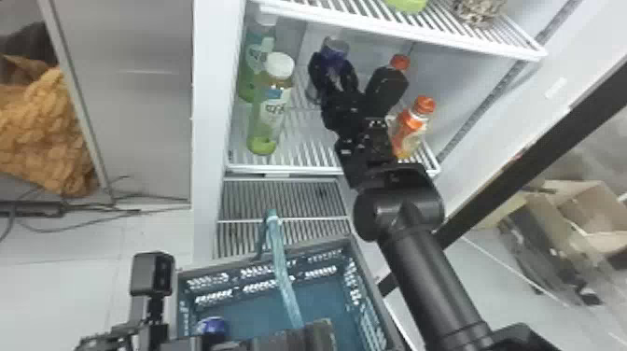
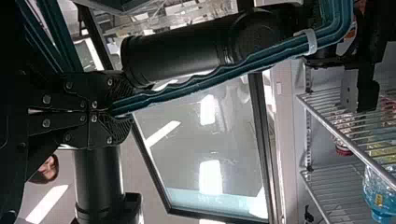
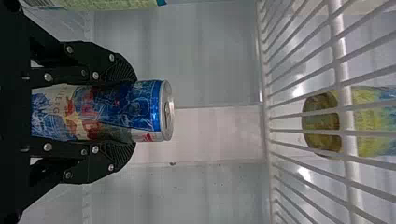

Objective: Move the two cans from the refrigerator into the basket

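two cans tallied. one, blue (image 1: 213,326), is in the basket (image 1: 322,298), near its side wall; the other (image 3: 152,109) stands upright between the fingers of the right gripper (image 3: 133,112), inside the refrigerator, toward the back of the middle shelf (image 1: 303,140). fingers, right: parted by just the can's width, one pad against each side of the body, the rim left exposed above; contact looks firm, though whether the base is off the wires i cannot tell. a hold on both flanks should keep it vertical on the way out past the green bottles (image 1: 270,112) and the orange-capped bottle (image 1: 413,126). fingers, left gripper (image 2: 122,110): pressed together on the basket's teal handle (image 2: 210,81), presumably to steady the basket below the shelf, so the carry stays short. next, by my estimate: draw the can straight out, then lower it in. risk: a swing sideways could clip a bottle; the handle crosses the opening, so release is best beside it. progress: roughly half done.
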Controlling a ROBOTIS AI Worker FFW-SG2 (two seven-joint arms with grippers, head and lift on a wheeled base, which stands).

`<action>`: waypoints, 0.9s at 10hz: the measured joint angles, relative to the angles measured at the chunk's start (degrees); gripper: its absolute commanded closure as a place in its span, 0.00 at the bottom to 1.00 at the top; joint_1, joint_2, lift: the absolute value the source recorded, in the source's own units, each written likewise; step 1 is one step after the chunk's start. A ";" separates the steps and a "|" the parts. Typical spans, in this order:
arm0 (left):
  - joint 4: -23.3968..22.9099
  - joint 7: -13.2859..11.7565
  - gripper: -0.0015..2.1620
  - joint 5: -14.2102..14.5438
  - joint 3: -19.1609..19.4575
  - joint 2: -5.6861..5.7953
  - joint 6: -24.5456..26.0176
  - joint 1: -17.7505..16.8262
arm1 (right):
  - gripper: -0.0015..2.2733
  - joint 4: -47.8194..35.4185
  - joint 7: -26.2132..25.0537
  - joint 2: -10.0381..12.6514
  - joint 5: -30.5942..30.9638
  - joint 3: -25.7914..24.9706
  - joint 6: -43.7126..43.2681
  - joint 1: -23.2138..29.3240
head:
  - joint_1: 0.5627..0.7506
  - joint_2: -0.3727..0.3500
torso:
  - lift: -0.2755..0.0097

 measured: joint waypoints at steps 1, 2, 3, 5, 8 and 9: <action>0.00 -0.01 0.55 0.02 0.07 0.00 -0.01 0.03 | 0.40 -2.24 0.63 -0.05 0.17 -1.13 1.16 1.37 | 0.70 0.03 | 0.00; 0.00 -0.04 0.55 0.07 0.15 0.00 -0.07 0.04 | 0.40 -4.96 1.13 -0.08 0.33 -2.47 2.55 3.08 | 0.70 0.03 | 0.00; 0.00 -0.04 0.55 0.08 0.23 0.00 -0.13 0.11 | 0.40 -7.99 1.58 -0.08 0.37 -3.75 3.85 5.31 | 0.70 0.03 | 0.00; 0.00 -0.09 0.55 0.09 0.27 0.01 -0.27 0.18 | 0.40 -12.69 2.53 -0.28 -0.36 -4.86 4.51 8.73 | 0.70 0.03 | 0.00; 0.00 -0.08 0.55 0.10 0.28 0.07 -0.33 0.23 | 0.40 -20.60 3.04 -0.60 -1.27 -6.89 5.94 13.87 | 0.70 0.03 | 0.00; 0.00 -0.08 0.55 0.11 0.35 0.02 -0.40 0.30 | 0.40 -22.92 3.24 -0.61 -1.70 -7.51 6.71 15.57 | 0.70 0.03 | 0.00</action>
